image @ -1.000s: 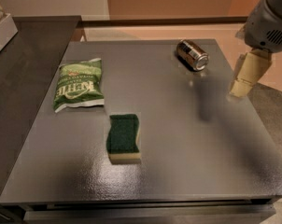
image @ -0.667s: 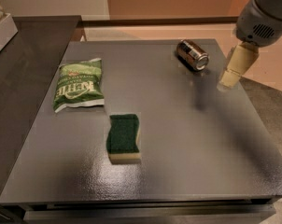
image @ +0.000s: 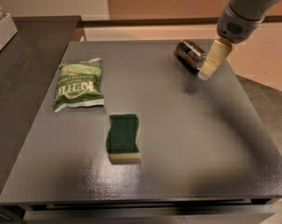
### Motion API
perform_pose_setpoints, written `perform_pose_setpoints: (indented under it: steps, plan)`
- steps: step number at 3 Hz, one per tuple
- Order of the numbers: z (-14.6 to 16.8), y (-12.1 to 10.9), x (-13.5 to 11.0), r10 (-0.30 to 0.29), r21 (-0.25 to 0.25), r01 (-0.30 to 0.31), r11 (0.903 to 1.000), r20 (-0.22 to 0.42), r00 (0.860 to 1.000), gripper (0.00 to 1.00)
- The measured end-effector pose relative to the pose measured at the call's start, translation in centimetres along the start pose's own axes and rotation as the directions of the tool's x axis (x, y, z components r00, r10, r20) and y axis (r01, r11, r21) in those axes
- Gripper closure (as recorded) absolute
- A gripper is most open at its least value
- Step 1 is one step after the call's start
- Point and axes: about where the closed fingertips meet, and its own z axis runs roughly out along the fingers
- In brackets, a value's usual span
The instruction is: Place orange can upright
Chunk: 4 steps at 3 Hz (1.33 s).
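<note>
Far back on the right of the grey table [image: 187, 143], the orange can [image: 189, 52] lies on its side, with no label readable. The gripper [image: 205, 73] hangs just beside its near end; whether it is released or clenched, I cannot tell. A green snack bag [image: 79, 84] lies at the left, its white lettering unreadable. A green sponge [image: 123, 136] sits nearer.

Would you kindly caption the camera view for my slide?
Tool beside the orange can, which lies on its side at the table's far right; green chip bag and sponge at left.
</note>
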Motion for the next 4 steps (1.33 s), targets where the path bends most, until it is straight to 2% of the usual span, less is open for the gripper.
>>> perform_pose_setpoints:
  steps: [2,4]
  plan:
    - [4.8,-3.1,-3.4,0.069,-0.022,-0.07,0.9973,-0.028,0.997,0.0]
    - [7.4,-5.7,-5.1,0.155,-0.034,-0.156,0.9871,-0.031,0.987,0.0]
